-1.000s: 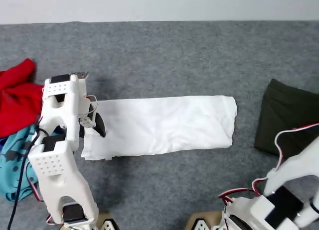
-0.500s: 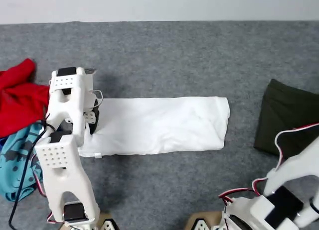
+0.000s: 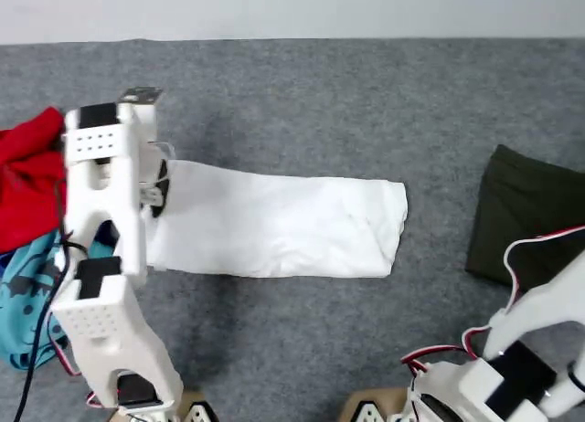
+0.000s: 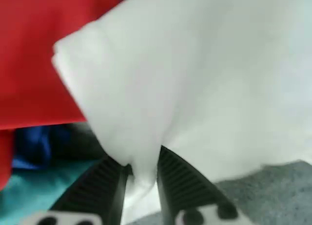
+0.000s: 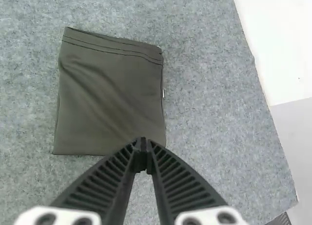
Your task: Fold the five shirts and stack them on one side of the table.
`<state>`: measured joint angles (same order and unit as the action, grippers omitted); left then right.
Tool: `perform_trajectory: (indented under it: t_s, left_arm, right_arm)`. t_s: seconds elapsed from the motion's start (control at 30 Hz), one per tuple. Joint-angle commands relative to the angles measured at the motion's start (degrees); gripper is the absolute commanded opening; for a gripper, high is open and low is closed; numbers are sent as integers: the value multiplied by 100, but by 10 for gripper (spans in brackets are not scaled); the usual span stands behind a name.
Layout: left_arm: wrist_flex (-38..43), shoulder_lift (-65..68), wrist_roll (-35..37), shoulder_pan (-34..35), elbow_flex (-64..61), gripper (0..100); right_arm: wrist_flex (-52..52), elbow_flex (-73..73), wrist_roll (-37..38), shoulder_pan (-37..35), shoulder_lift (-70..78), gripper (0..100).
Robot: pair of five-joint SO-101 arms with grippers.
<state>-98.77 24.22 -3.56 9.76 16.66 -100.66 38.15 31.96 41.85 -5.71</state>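
A white shirt (image 3: 274,226), folded into a long strip, lies across the middle of the grey table. My left gripper (image 3: 157,186) is shut on the strip's left end, and in the left wrist view the white cloth (image 4: 195,84) is pinched between the black fingers (image 4: 178,178) and lifted. A folded dark olive shirt (image 3: 523,216) lies at the right edge. My right gripper (image 5: 141,149) hangs shut and empty above the olive shirt (image 5: 109,105), at its near edge. A crumpled red shirt (image 3: 32,180) and a teal shirt (image 3: 23,303) are heaped at the far left.
Grey carpet (image 3: 302,102) covers the table, with a white wall strip along the far side. In the right wrist view the carpet ends at a pale floor (image 5: 278,40). The right arm's white base (image 3: 512,367) and red cables sit at the near right.
My left gripper has pulled the white shirt's left end toward the far left, dragging the whole strip leftward; its right end shifted left too. The right arm has kept still.
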Motion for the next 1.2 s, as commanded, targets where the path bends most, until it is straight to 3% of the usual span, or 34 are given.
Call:
perform_trajectory:
  t_s: [0.0,0.53,0.83,1.17]
  left_arm:
    - [-176,-677,-18,-580,4,5]
    - [-167,-1275,484,-3174,690,6]
    - [-176,-44,642,-3666,2088,6]
    - [-167,510,870,-4334,2756,6]
  right_arm:
    - [-233,35,18,-48,-215,9]
    - [-224,-440,9,-31,-259,9]
    - [-224,-747,18,145,-268,9]
    - [-224,-747,26,154,-268,9]
